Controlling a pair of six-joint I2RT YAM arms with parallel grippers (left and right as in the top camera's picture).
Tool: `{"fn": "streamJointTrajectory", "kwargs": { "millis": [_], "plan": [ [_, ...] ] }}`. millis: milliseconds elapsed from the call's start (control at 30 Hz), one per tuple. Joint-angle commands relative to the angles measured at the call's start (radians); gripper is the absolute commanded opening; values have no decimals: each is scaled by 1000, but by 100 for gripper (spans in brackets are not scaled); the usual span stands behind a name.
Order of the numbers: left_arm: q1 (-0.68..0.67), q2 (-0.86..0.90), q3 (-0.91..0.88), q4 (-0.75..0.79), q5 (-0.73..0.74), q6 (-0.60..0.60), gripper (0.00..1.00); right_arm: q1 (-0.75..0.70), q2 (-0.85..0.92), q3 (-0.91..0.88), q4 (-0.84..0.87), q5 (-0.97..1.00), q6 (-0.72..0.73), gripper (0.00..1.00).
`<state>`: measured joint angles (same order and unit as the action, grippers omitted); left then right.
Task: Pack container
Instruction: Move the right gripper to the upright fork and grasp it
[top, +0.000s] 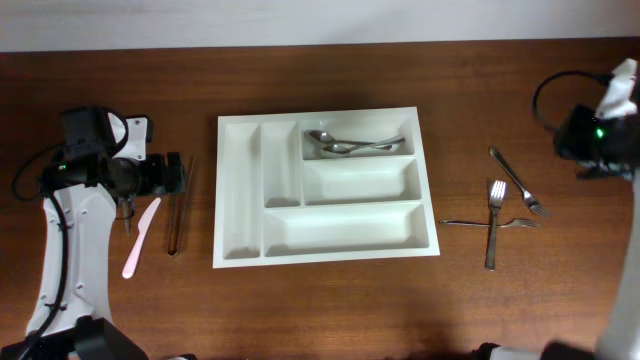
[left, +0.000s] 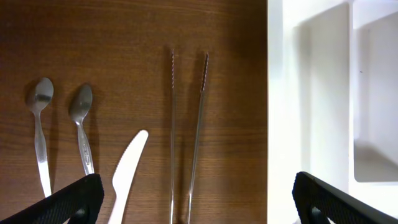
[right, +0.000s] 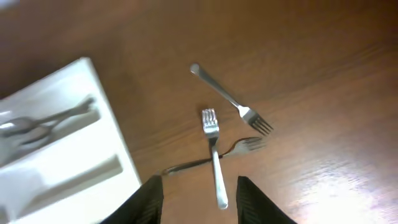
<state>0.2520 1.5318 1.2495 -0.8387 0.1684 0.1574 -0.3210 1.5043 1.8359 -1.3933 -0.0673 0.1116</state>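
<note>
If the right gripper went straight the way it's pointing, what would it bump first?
Probably the nearest fork, lying across a second fork; its handle shows between the fingers of the right gripper. Depth is unclear.

1. The overhead camera looked straight down from well above the brown wooden table (top: 320, 310). It was far enough off to take in the whole large white rectangular plastic cutlery tray (top: 325, 240) and the wood on either side.
2. The left wrist camera faced down, close to the tabletop, just left of the tray. It shared the thin metal tongs (left: 186, 137) and the white plastic knife (left: 127, 174) with the overhead view.
3. The right wrist camera sat higher, tilted obliquely and slightly blurred. It shared the three steel forks (right: 214, 155) and the tray's right end with the overhead view.
</note>
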Motion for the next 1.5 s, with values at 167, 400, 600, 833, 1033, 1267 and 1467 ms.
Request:
{"fn": "streamJointTrajectory", "kwargs": {
  "millis": [167, 400, 600, 833, 1033, 1267, 1467],
  "plan": [
    [6, 5, 21, 0, 0, 16, 99, 40, -27, -158, -58, 15, 116, 39],
    [6, 5, 21, 0, 0, 16, 99, 39, -26, -509, 142, 15, 112, 41],
    [6, 5, 21, 0, 0, 16, 99, 39, -26, -670, 289, 59, 102, 47],
    [6, 5, 21, 0, 0, 16, 99, 39, -24, -765, 351, 89, 83, 47],
    [6, 5, 21, 0, 0, 16, 99, 39, -14, -837, 459, 134, 50, 47],
    [6, 5, 21, 0, 0, 16, 99, 39, 100, -850, 519, 121, 34, 37],
    [6, 5, 21, 0, 0, 16, 99, 39, 231, -850, 524, 76, 34, 32]
  ]
}}
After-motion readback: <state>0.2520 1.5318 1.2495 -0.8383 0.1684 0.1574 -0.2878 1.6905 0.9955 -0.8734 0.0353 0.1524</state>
